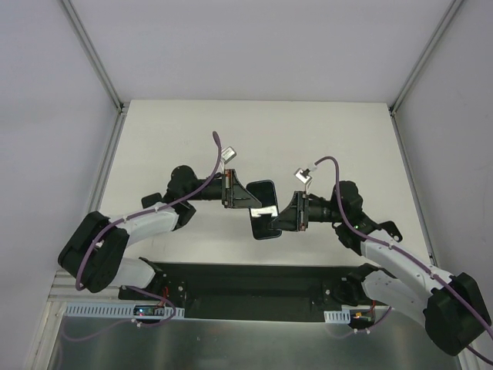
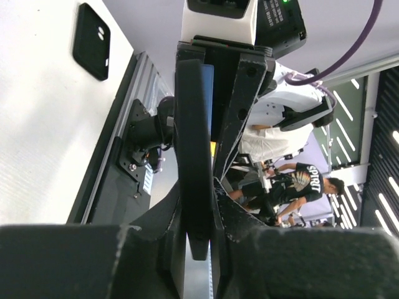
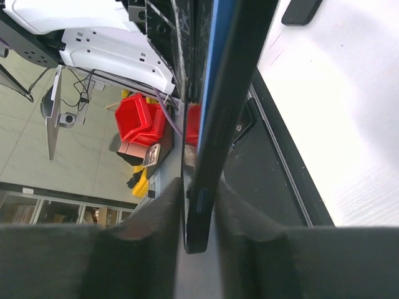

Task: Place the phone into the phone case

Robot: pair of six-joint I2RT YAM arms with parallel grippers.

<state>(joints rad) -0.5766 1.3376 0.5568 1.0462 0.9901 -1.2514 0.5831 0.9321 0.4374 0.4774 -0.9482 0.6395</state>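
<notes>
The phone [image 1: 266, 224] hangs flat above the middle of the table, its glossy black face up and a blue edge showing. My left gripper [image 1: 249, 202] is shut on its left end and my right gripper [image 1: 280, 216] is partly open around its right end. The left wrist view shows the phone [image 2: 193, 124] edge-on between my gripper's [image 2: 198, 205] fingers, with the other gripper partly open around its far end. In the right wrist view the phone [image 3: 232, 93], blue along one side, sits in my gripper [image 3: 199, 193]. The black phone case [image 1: 262, 189] lies on the table below the phone, also visible as the case [image 2: 91, 42] and the case [image 3: 302, 9].
A black base plate [image 1: 262, 281] runs along the table's near edge between the two arm bases. Metal frame posts [image 1: 96, 58] stand at the back corners. Beyond the table edge I see red bins [image 3: 140, 118] and a person [image 2: 305, 180].
</notes>
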